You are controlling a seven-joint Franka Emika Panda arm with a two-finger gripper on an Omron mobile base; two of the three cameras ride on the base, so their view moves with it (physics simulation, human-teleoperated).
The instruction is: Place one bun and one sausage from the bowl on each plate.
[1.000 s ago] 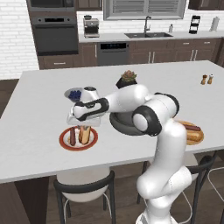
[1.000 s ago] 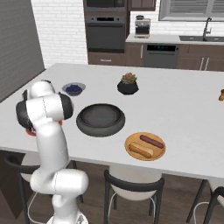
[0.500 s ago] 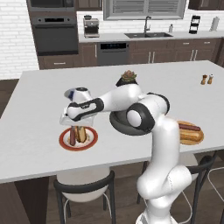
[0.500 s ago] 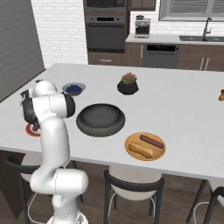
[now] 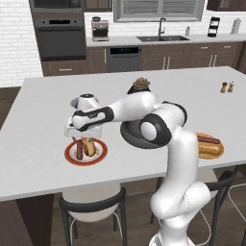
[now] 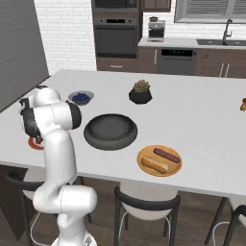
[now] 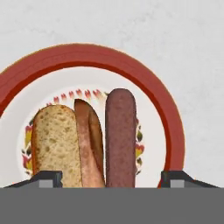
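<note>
Counter [image 5: 43, 101] | bun [image 7: 56, 144], sausage [image 7: 120, 138] on red-rimmed plate [image 7: 173, 127] | claw [image 7: 112, 177] above, spread

Two base views looking forward and down, sharing the counter [image 5: 43, 125], hand view looking closely down on the red-rimmed plate [image 7: 168, 113]

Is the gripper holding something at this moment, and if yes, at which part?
Nothing is held. The gripper is open above the red-rimmed plate; the bun and sausage lie on the plate, between its spread fingers.
</note>
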